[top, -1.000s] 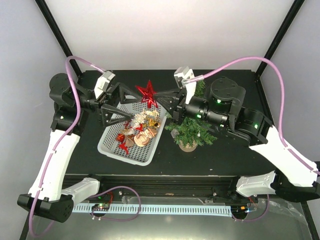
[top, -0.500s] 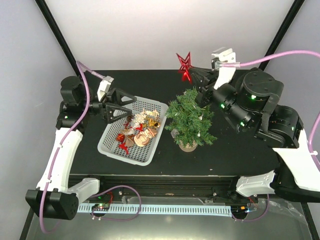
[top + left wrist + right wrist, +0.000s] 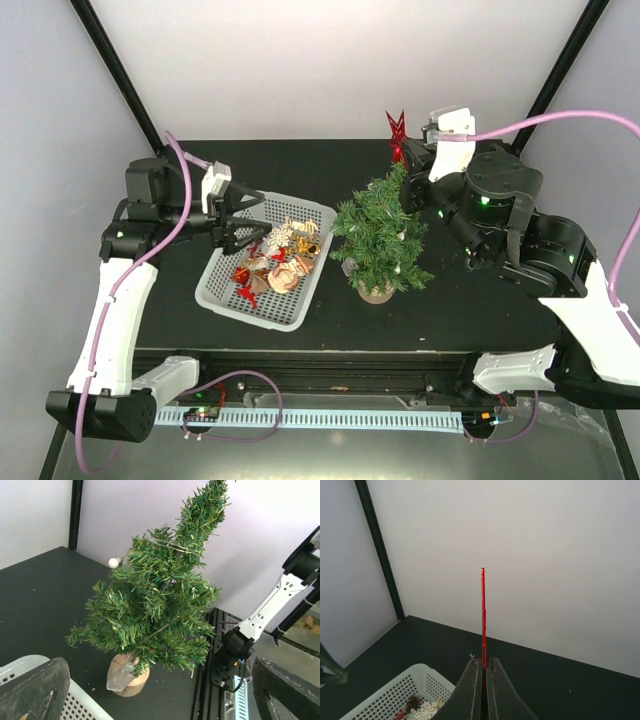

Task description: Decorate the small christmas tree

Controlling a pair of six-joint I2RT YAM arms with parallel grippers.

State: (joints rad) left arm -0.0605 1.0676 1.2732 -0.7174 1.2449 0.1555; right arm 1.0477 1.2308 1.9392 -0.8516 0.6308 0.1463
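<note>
The small christmas tree stands upright on its tan base, right of the white basket. My right gripper is shut on a red star and holds it high, just behind and right of the treetop. In the right wrist view the star shows edge-on, clamped between the closed fingers. My left gripper is open and empty over the basket's back left part. The left wrist view faces the tree between its spread fingers.
The basket holds several ornaments: red berries, a snowflake, pine cones, gold pieces. A clear tag hangs at the tree's base. Black frame posts rise at the back corners. The basket rim lies below left of the star.
My right gripper has carried the star from above the basket up and right to behind the treetop, turning it edge-on. My left gripper drew back left and sank toward the basket.
</note>
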